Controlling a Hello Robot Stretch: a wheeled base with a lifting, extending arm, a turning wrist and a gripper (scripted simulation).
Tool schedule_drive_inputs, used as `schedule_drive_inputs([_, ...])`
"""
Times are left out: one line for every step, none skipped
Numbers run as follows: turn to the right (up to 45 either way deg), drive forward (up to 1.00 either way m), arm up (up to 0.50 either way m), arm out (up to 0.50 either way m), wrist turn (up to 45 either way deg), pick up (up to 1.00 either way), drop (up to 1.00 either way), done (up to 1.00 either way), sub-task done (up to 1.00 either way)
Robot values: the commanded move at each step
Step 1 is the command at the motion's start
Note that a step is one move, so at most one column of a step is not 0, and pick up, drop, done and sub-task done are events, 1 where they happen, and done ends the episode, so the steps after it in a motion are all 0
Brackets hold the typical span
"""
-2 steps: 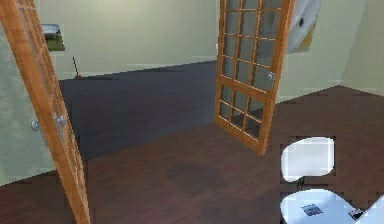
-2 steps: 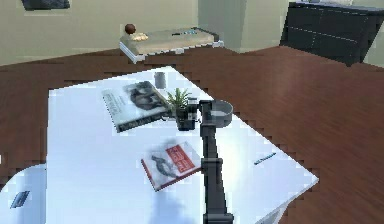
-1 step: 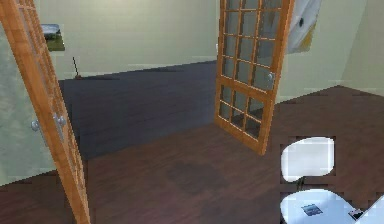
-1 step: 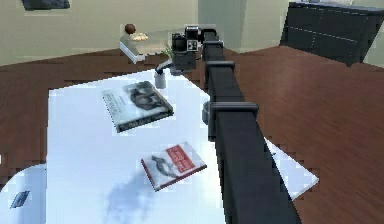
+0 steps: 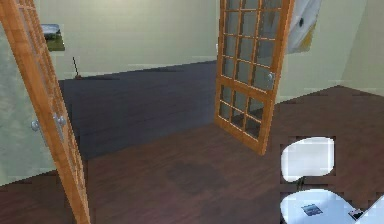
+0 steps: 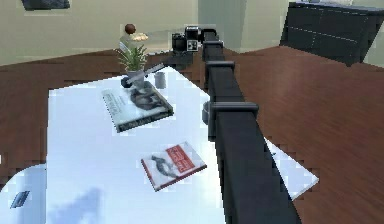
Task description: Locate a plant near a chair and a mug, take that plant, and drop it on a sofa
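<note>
Presently, risk: finger nudge tips small green leafy potted plant (image 6: 133, 56) off far edge of white rectangular table (image 6: 80, 150), where it stands, 11 o'clock in arm side view. Dark gripper (image 6: 152, 73) near it; claw state and load cannot tell. Tabletop: grey book (image 6: 138, 108), red-white book (image 6: 172, 165). Room: dark wood floor (image 5: 150, 170), orange glass-paned wooden door (image 5: 250, 70) at 1 o'clock.

plant (image 6: 133, 55): small, green spiky lvs fanned upward, seen upright at far end of white table (image 6: 90, 150), nr its far edge. Pot not made out; contact w/ anything cannot be told.
chair (image 6: 18, 192): white seat noted at arm side view's bottom-left corner, just beside table's near corner. Same white seat seen at fwd view's lower right, on dark wood floor (image 5: 180, 170).
poss. mug (image 6: 205, 112): small grey rounded thing on table, twd right side, partly hidden by dark arm bar (image 6: 240, 150). ID unsure.
</note>
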Motion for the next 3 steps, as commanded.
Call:
schedule_drive_inputs([0.0,0.0,0.0,0.0,-45.0,0.0,0.0,0.0,0.0])
schedule_drive_inputs([0.0,0.0,0.0,0.0,-24.0,0.0,0.0,0.0,0.0])
schedule_drive_inputs([0.0,0.0,0.0,-0.48,0.0,0.0,0.0,0.0,0.0])
